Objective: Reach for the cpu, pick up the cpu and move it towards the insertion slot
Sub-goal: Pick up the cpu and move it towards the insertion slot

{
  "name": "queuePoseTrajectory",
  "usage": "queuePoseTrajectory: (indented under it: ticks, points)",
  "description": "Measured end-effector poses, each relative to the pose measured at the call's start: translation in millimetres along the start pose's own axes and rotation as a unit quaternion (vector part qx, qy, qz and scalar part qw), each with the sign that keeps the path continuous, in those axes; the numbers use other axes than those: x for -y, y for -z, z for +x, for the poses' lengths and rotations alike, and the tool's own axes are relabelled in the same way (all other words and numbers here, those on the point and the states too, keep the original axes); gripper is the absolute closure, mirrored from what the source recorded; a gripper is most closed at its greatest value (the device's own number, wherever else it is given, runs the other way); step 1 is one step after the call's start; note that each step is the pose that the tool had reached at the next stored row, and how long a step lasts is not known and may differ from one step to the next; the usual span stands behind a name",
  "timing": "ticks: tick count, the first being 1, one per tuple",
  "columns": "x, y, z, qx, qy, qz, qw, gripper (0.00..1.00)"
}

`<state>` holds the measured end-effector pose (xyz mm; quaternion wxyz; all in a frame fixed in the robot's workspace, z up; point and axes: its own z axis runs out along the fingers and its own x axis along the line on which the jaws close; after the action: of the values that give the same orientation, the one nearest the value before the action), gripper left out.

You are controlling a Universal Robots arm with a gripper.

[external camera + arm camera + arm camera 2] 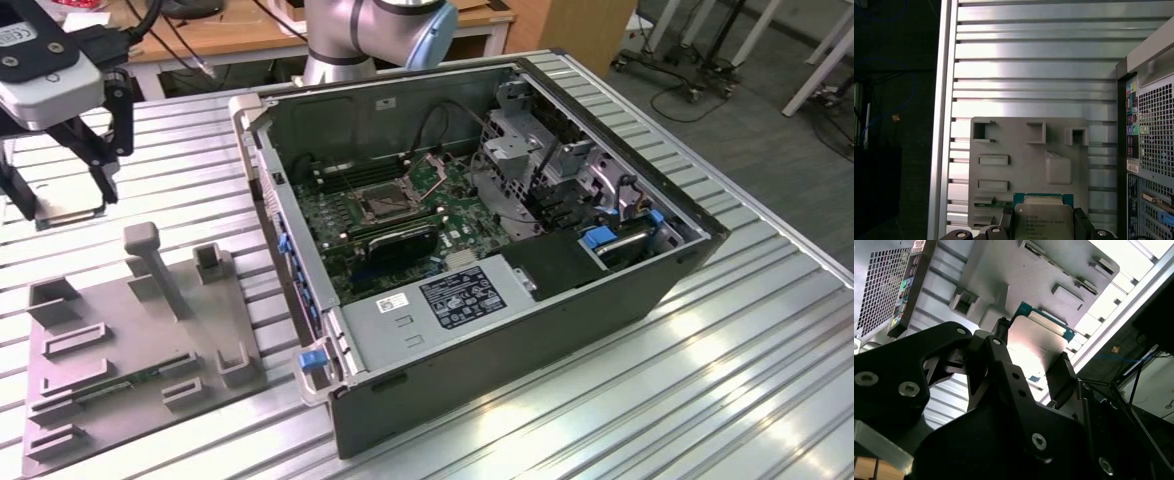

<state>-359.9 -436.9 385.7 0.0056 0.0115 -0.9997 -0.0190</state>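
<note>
Hanging near the exterior view's left edge, the claw [64, 205] was raised clear of the table [747, 330]. Its dark fingers [107, 170] pointed down, with a pale, flat cpu [70, 214] pinched between their tips. The slot [380, 205], a silver frame with a dark centre, sat on the green board inside the open case [534, 330], well apart from the cpu and toward the exterior view's right. A grey tray [120, 330] lay on the table at the case's left in the exterior view, with a green memory stick [123, 383] in one recess.

In the second wrist view, the claw [1030, 354] was closed on the cpu [1039, 337]. One black finger [1004, 365] pressed on each of two opposite edges. The chip's silvery top caught the light and its green rim showed at the far edge. The tray [1019, 275] lay on the table beyond it.

In the first wrist view, the cpu [1044, 216] sat level between the fingers [1081, 227] of the claw [1044, 229], in front of the tray [1019, 155]. The memory stick [985, 202] lay in a recess beside it. The case's vented back [1154, 125] stood to one side of the ribbed table [1034, 60].
</note>
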Motion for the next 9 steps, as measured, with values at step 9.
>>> queuePoseTrajectory:
  ticks: [9]
  points:
    - [0.0,1.3,-2.7,0.0000,0.000,0.0002,1.00000,0.45]
